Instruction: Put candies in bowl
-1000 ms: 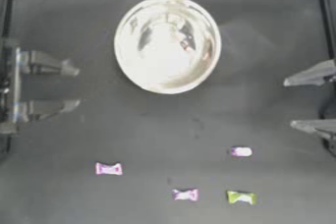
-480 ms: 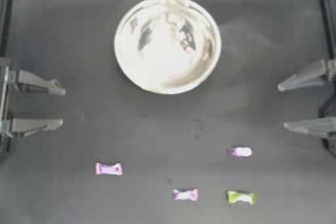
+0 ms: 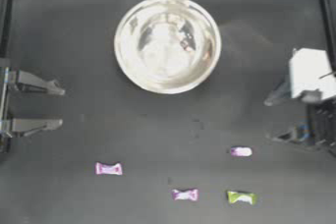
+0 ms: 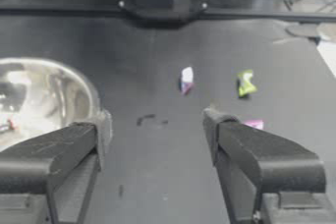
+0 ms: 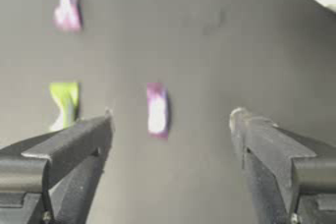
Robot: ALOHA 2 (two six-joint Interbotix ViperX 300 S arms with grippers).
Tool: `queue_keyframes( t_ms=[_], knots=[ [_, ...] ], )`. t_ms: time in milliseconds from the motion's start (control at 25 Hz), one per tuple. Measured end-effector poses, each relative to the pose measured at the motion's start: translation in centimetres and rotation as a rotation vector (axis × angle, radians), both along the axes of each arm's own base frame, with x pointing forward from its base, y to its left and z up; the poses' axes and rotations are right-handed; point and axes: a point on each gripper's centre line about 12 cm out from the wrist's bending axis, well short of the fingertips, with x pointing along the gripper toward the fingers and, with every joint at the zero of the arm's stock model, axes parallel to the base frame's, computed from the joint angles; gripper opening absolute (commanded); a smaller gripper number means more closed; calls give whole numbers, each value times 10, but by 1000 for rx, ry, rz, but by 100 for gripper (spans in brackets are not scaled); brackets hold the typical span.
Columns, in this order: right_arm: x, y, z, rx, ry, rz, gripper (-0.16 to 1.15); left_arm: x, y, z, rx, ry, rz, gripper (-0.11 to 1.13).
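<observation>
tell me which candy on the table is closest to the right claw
The pink candy lying farthest right, apart from the others. It sits just ahead of the open right claw; the yellow-green candy and the two other pink ones lie farther off.

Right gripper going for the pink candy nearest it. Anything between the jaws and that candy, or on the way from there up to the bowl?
Nothing visible. The right gripper, jaws open, faces the nearest pink candy across bare table. The yellow-green candy lies off to one side. From there to the bowl the table is bare.
</observation>
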Motion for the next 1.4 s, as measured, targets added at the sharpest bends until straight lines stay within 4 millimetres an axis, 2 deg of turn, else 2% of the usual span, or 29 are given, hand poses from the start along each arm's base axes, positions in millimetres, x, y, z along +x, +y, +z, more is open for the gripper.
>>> queue_keyframes(
  t_ms=[240,520,880,1400],
  knots=[
    [12,5,-25,-50,104,5,99,-1,2,-3,-16,7,10,91],
    [29,15,-54,-71,142,14,99,-1,2,-4,-25,8,14,91],
    [42,21,-93,-74,228,33,98,-3,2,-3,-33,9,15,91],
    [54,36,-137,-68,344,49,98,-8,2,-6,-49,18,19,91]
  ],
)
